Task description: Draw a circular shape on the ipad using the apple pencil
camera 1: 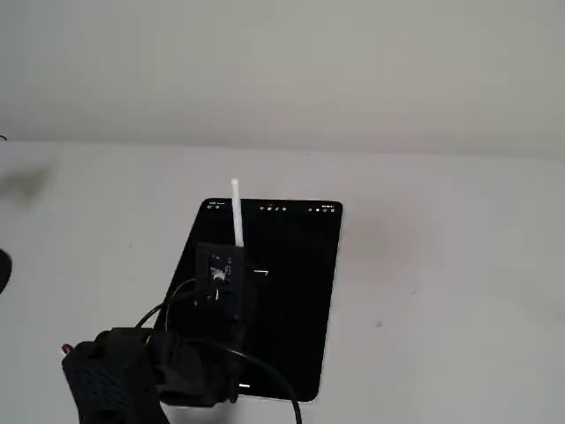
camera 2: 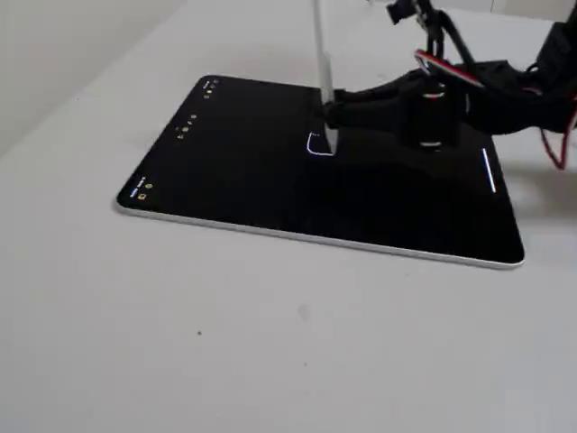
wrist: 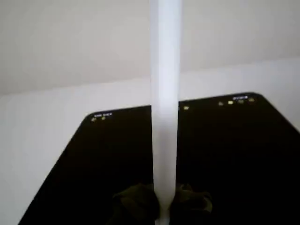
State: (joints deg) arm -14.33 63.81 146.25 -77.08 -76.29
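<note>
The ipad [camera 1: 296,318] lies flat on the white table, screen black, with its icon row along the far short side. It also shows in the wrist view [wrist: 93,159] and in another fixed view [camera 2: 234,171]. My gripper [camera 2: 331,115] is shut on the apple pencil [camera 2: 320,54], holding it upright with the tip on the screen. The pencil also shows in a fixed view [camera 1: 237,212] and in the wrist view [wrist: 165,108], between two dark fingers [wrist: 136,204]. Beside the tip is a short open hook-shaped white stroke [camera 2: 312,146], not a closed loop. It shows faintly in a fixed view [camera 1: 261,273].
The black arm body [camera 1: 115,380] and its cables [camera 1: 265,371] hang over the tablet's near left corner. Red wires [camera 2: 559,144] hang at the right. A dark object [camera 1: 3,269] sits at the left edge. A pale wall [camera 1: 282,71] stands behind the table.
</note>
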